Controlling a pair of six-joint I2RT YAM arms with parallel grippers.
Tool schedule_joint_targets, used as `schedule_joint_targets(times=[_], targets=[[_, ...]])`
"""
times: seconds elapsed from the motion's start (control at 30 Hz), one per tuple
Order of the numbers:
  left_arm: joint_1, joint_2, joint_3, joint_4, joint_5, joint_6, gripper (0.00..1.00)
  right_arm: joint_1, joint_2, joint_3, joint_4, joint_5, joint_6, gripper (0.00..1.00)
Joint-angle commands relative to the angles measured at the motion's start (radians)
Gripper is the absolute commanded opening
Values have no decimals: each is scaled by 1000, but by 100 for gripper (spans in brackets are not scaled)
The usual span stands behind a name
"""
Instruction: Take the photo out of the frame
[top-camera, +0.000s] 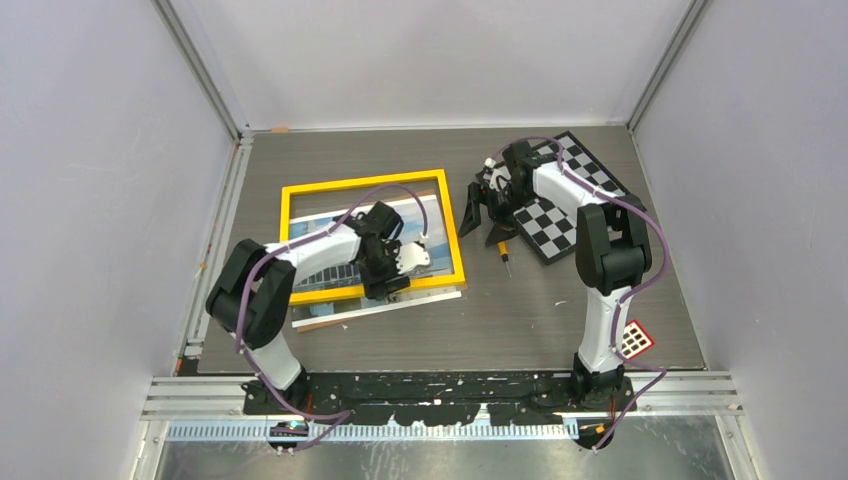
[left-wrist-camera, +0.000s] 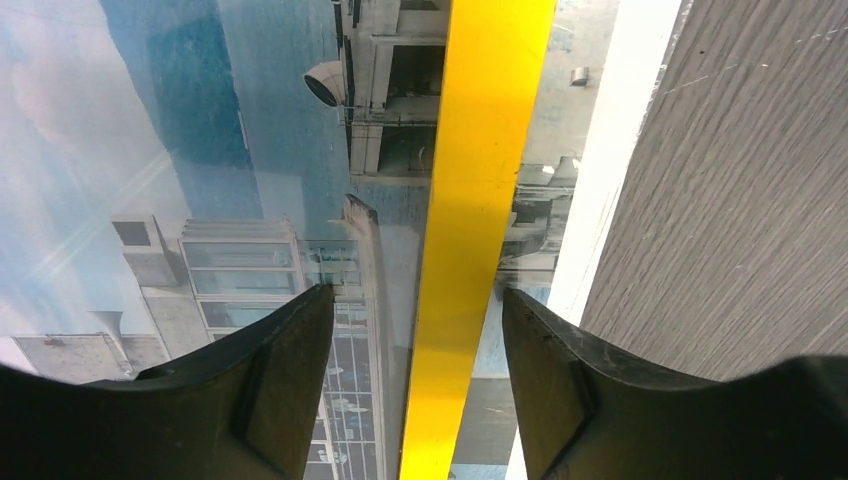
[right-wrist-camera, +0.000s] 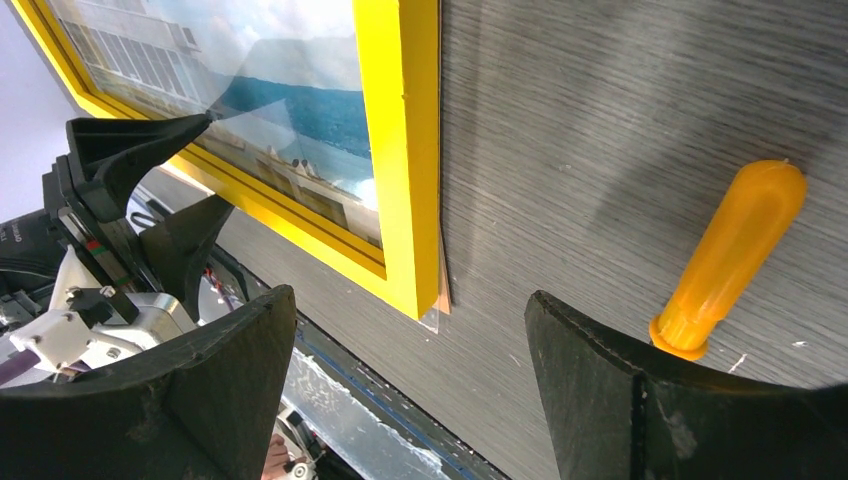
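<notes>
Grey table (top-camera: 560, 320), centre-left in top view: left gripper (left-wrist-camera: 417, 295) straddles lower rail of frame (top-camera: 365, 182), jaws apart, photo (left-wrist-camera: 260, 130) lying beneath, so I'd pinch rail only & lift slow; right gripper (right-wrist-camera: 410, 293) wide, upper right.

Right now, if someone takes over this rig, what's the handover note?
Left gripper: open, fingers either side of the frame at its near yellow bar, not clamped.
Right gripper: open, empty, low over the table by the frame's corner, orange screwdriver beside it.
Photo: flat under the frame, white edge poking past the bar.
Done: photo sits offset from the frame.
Left: get the two fully apart.
</notes>
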Motion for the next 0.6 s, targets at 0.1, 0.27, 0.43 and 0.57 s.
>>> schedule_joint_targets(times=[0.1, 0.27, 0.43, 0.57], targets=[[7, 11, 9, -37, 60, 39, 78, 0, -22, -8, 16, -3, 5, 88], [-19, -48, -48, -38, 56, 63, 85, 0, -21, -15, 22, -7, 10, 88], [-28, -56, -83, -11, 19, 46, 90, 1, -14, -9, 32, -12, 22, 88], [-35, -46, -90, 12, -9, 36, 92, 2, -12, -4, 31, -12, 23, 88]])
